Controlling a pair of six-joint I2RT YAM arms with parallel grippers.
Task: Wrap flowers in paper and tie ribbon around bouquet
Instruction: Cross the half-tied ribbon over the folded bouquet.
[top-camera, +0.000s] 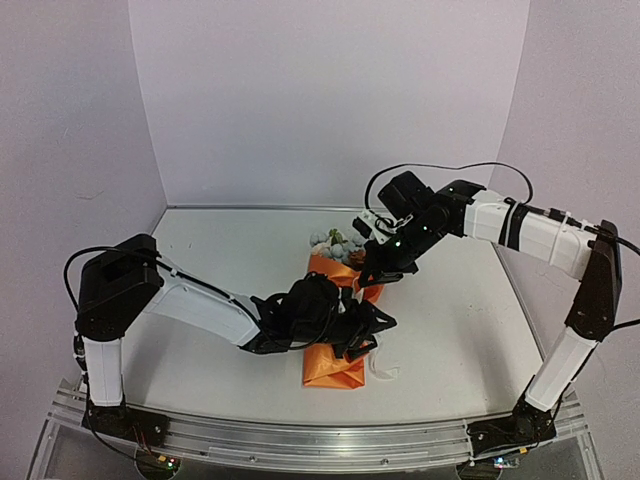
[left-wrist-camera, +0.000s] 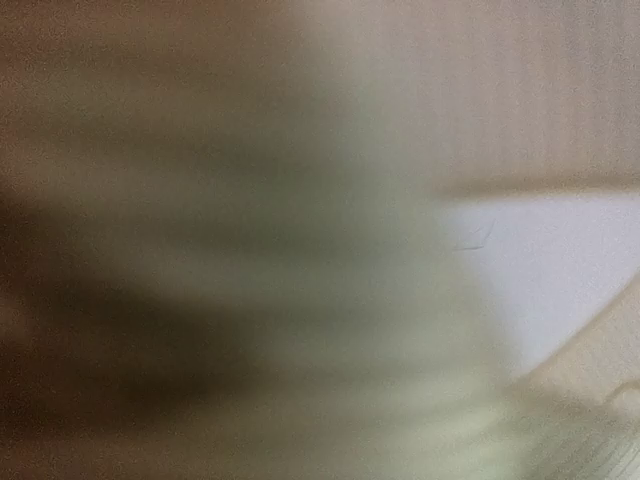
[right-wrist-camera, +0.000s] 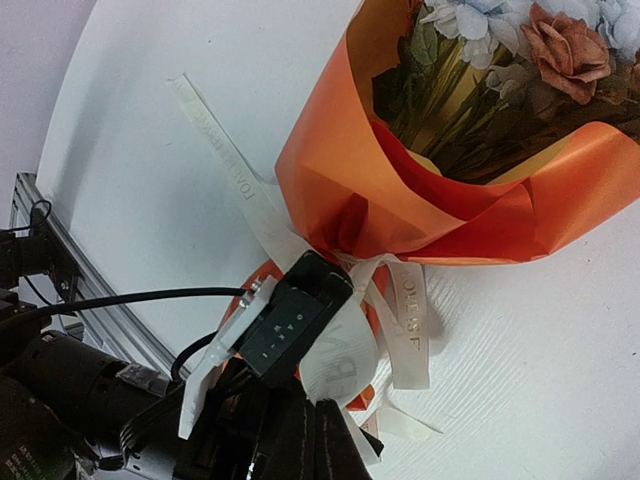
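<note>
The left gripper (top-camera: 370, 335) sits low over the narrow waist of the bouquet (right-wrist-camera: 450, 215). Its own camera gives only blur, and in the other views its body hides the jaws. I cannot tell how wide they stand or whether they have hold of anything.

Close against it, a long cream-white fabric ribbon with faint printed lettering (right-wrist-camera: 410, 320) circles the pinched neck of the wrap. One loop lies against the gripper, one tail hangs just beside it, and another runs off across the white table (right-wrist-camera: 520, 380).

Beyond the ribbon, the bright orange sheet of paper (right-wrist-camera: 320, 170) opens into a cone. At its far mouth are the artificial flowers (right-wrist-camera: 520, 40), pale blue, cream and orange-pink on green stems.

Short of these, near the ribbon, the right gripper (top-camera: 372, 272) hovers with its jaws fully closed. Whether they pinch anything is not visible.

The wrapping looks done and the ribbon is round the stems. What is left seems to be the knot, which I cannot confirm as tied.
</note>
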